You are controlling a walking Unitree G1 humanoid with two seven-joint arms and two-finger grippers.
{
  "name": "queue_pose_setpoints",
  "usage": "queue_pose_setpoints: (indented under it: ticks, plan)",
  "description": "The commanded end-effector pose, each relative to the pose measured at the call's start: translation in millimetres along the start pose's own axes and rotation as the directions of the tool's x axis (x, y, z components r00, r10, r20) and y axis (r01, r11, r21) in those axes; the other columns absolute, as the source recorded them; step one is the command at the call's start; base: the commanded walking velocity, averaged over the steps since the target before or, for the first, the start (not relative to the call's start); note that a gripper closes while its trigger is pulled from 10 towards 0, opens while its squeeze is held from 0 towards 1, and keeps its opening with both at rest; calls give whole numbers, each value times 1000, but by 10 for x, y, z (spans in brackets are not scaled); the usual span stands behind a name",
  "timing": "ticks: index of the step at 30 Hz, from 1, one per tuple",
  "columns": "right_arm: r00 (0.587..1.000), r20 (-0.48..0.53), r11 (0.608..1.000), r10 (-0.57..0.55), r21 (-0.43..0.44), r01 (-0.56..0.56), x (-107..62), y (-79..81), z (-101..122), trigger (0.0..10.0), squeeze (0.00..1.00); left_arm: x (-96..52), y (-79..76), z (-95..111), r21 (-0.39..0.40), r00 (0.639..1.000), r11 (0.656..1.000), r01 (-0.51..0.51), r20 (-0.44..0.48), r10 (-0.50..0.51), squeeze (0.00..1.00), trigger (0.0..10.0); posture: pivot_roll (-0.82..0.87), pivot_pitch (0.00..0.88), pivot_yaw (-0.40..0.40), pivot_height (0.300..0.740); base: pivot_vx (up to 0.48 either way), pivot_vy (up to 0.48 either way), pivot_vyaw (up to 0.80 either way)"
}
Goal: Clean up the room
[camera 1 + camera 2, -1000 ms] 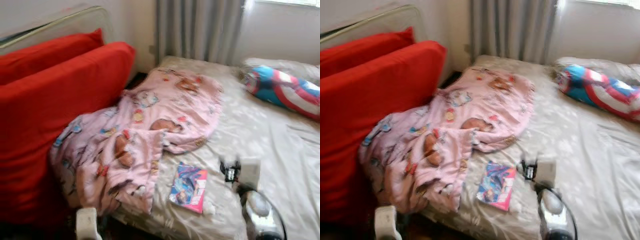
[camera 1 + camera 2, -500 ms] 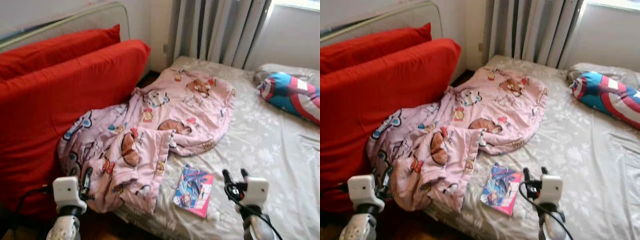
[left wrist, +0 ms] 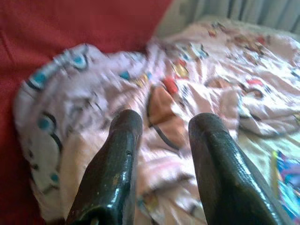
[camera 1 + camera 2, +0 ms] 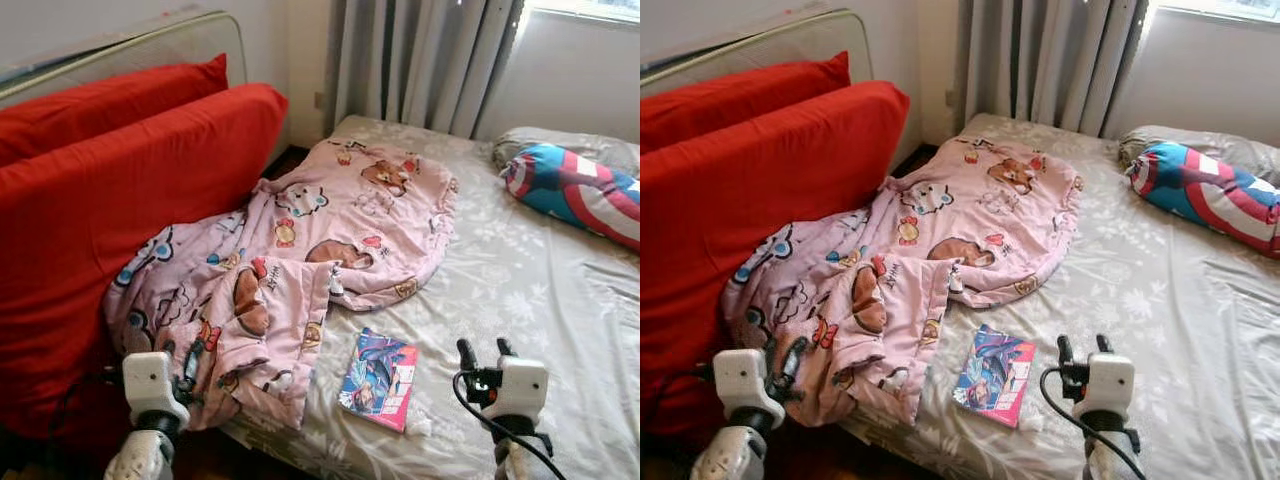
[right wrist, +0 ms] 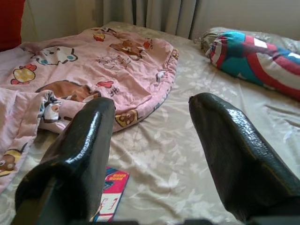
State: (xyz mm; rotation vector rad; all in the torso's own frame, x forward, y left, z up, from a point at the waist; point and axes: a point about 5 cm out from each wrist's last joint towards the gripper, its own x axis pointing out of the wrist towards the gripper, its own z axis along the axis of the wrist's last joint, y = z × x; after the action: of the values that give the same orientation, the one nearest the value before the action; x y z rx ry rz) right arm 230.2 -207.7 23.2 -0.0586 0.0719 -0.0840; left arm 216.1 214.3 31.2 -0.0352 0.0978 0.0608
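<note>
Two grippers raised over an untidy bed

Two grippers are held up at the near edge of the bed (image 4: 520,260), both with fingers spread apart and holding nothing. The left gripper (image 4: 180,362) is in front of the hanging part of the pink blanket (image 4: 300,250), very near to it; from the left wrist view its two black fingers (image 3: 112,173) point at the blanket's cartoon prints. The right gripper (image 4: 486,352) hovers above the sheet, a little to the right of the book (image 4: 378,378), and does not touch it.

The book lies flat on the sheet near the bed's front edge, just beside the lower border of the blanket. Its cover is colourful, with blue and purple at the top, a pink-red band along one side and white panels below. There is some writing on the cover, but it is too small and blurred to read.

The blanket is pale pink with printed cartoon animals, brown bears and small red and blue figures. It is crumpled, spreads over the left half of the bed and falls over the left edge, where it leans against the red cushions (image 4: 120,210). These cushions stand upright beside the bed, in front of a headboard with a metal frame (image 4: 150,45).

A bolster pillow (image 4: 575,195) with blue, red and white stripes lies at the far right of the bed. Grey curtains (image 4: 420,60) hang behind the bed. The sheet is beige with a pale flower pattern
</note>
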Motion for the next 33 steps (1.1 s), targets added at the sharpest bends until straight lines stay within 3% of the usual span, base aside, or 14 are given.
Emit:
queue_pose_setpoints:
  ticks: [1, 5, 9, 13, 19, 25, 33]
  plan:
    - [999, 15, 999, 32, 38, -32, 66, 18, 78, 10000, 0, 11, -46, 34, -3, 1000, 1000, 10, 8, -10, 0, 10000, -142, 0, -74, 702, 0, 0, 0]
    - [999, 17, 998, 51, 47, -52, 76, 40, 86, 10000, 0, 30, -58, 46, -5, 1000, 1000, 9, 12, -9, 0, 10000, -134, 0, -81, 702, 0, 0, 0]
    - [987, -10, 985, 161, 63, -160, 71, 203, 70, 10000, 0, 55, -70, 108, -10, 1000, 1000, -4, 30, 4, 0, 10000, -94, 0, -100, 702, 0, 0, 0]
    - [985, 0, 982, 173, 79, -172, 94, 256, 91, 10000, 0, 22, -45, 104, -9, 1000, 1000, -15, 24, 16, 0, 10000, -78, 0, -101, 702, 0, 0, 0]
    - [990, -35, 989, 140, 60, -138, 127, 260, 98, 10000, 0, -16, -38, 116, -9, 1000, 1000, -26, 5, 26, 0, 10000, -88, 0, -91, 702, 0, 0, 0]
    - [993, -56, 993, 105, 53, -102, 132, 170, 97, 10000, 0, 71, -62, 170, -2, 1000, 1000, -7, 8, 7, 0, 10000, -103, 0, -81, 663, 0, 0, 0]
    - [992, -35, 988, 119, 104, -114, 156, 263, 153, 10000, 0, 51, -10, 191, 18, 1000, 1000, -25, -4, 25, 0, 10000, -93, 0, -80, 645, 0, 0, 0]
